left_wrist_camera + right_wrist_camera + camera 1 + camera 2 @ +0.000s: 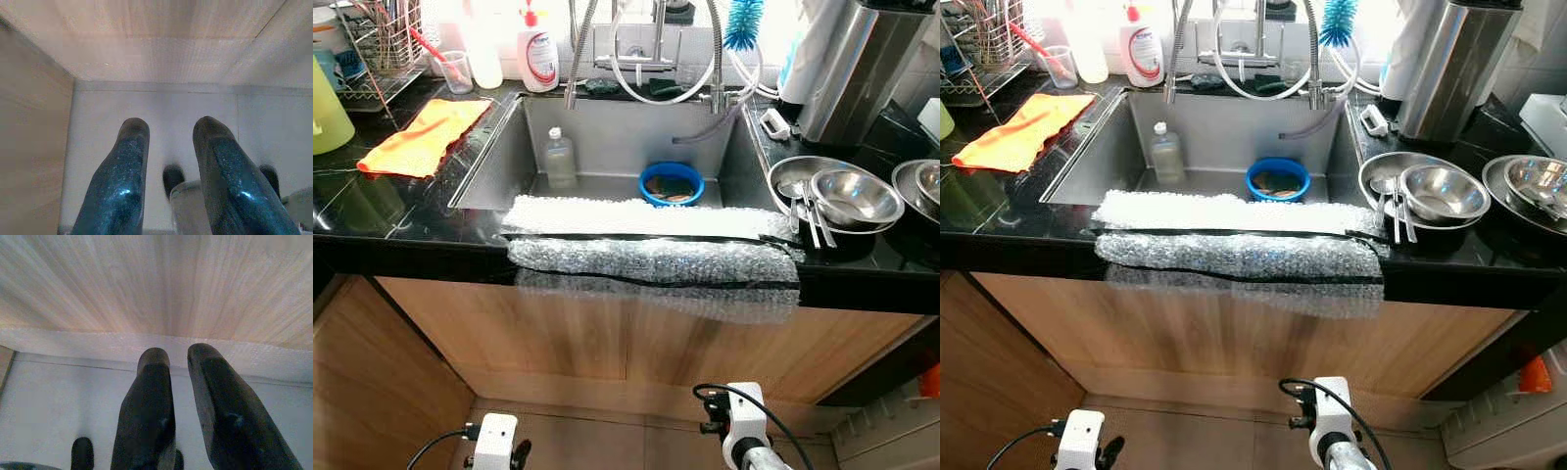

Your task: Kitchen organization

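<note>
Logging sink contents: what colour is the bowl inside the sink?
Blue bowl, clearest in the left eye view.

A bowl (pixel 671 183) and bottle (pixel 559 157) sit in the sink (pixel 499 162); cloth (pixel 423 135) on the counter (pixel 372 211) left, 2 stacks of metal bowls (pixel 837 196) right.

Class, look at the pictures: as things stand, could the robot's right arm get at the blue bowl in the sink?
Probably yes. The blue bowl sits uncovered on the sink floor, nothing above it, but the right gripper hangs low by the cabinet, so it must rise over the bubble wrap first.
</note>
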Controlling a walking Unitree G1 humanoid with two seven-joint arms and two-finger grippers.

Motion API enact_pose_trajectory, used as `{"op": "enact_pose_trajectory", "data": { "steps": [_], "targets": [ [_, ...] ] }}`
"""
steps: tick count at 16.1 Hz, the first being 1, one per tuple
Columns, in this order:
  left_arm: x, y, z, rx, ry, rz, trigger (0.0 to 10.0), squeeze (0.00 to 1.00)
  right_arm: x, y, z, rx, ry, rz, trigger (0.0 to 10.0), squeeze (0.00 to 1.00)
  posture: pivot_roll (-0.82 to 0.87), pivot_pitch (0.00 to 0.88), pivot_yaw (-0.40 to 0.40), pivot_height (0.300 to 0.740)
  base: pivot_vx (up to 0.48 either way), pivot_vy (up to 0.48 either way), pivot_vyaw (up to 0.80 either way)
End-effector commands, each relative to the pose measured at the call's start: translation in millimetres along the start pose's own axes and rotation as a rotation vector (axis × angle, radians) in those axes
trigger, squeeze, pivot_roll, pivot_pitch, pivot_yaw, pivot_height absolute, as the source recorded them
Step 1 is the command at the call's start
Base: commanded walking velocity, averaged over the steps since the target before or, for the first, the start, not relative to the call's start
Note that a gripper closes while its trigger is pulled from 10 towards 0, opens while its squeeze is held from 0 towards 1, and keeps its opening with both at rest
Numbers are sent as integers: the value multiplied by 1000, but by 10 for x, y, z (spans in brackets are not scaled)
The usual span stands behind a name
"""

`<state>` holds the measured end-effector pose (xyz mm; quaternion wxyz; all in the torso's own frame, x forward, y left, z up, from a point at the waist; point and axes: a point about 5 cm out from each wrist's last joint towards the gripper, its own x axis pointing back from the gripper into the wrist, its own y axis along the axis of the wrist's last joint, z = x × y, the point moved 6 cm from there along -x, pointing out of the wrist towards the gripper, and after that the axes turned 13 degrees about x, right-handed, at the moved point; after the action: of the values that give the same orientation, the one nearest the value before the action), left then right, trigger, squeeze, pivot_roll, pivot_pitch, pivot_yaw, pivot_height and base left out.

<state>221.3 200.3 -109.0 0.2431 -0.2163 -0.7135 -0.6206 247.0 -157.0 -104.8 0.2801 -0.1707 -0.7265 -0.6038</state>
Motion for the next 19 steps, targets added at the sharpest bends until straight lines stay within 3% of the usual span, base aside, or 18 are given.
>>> {"op": "enact_pose_trajectory", "data": {
  "steps": [1, 2, 3, 7, 10, 13, 15, 17, 19],
  "targets": [
    [128, 566, 28, -61, -74, -287, 10000, 0, 62, 296, -181, 10, -45, -183, 10000, 0, -36, 0, 6, 740, 0, 0, 0],
    [273, 799, -10, -98, -109, -397, 10000, 0, 218, 625, -340, 40, -71, -364, 10000, 0, -38, 0, 2, 740, 0, 0, 0],
    [325, 850, -43, -101, -122, -424, 10000, 0, 279, 705, -380, 55, -79, -397, 10000, 0, -39, 0, -1, 740, 0, 0, 0],
    [492, 1076, -232, -56, -160, -475, 10000, 0, 371, 721, -415, 51, -119, -419, 10000, 0, -37, 0, -10, 740, 0, 0, 0],
    [663, 1226, -180, -59, -118, -522, 10000, 0, 600, 756, -441, 68, -137, -432, 10000, 0, -36, 0, -8, 740, 0, 0, 0],
    [883, 1597, -63, -47, -54, -639, 10000, 0, 897, 1047, -598, 115, -218, -522, 10000, 0, -42, 0, 3, 740, 0, 0, 0],
    [989, 1794, -73, -57, -46, -683, 10000, 0, 1032, 1197, -651, 106, -266, -562, 10000, 0, -40, 0, 7, 740, 0, 0, 0],
    [1056, 1942, -110, -71, -48, -717, 10000, 0, 1110, 1331, -645, 116, -283, -592, 10000, 0, -41, 0, 14, 740, 0, 0, 0],
    [1149, 2273, -288, -97, -91, -811, 10000, 0, 1182, 1608, -669, 111, -327, -658, 10000, 0, -43, 0, 17, 740, 0, 0, 0]
  ]
}}
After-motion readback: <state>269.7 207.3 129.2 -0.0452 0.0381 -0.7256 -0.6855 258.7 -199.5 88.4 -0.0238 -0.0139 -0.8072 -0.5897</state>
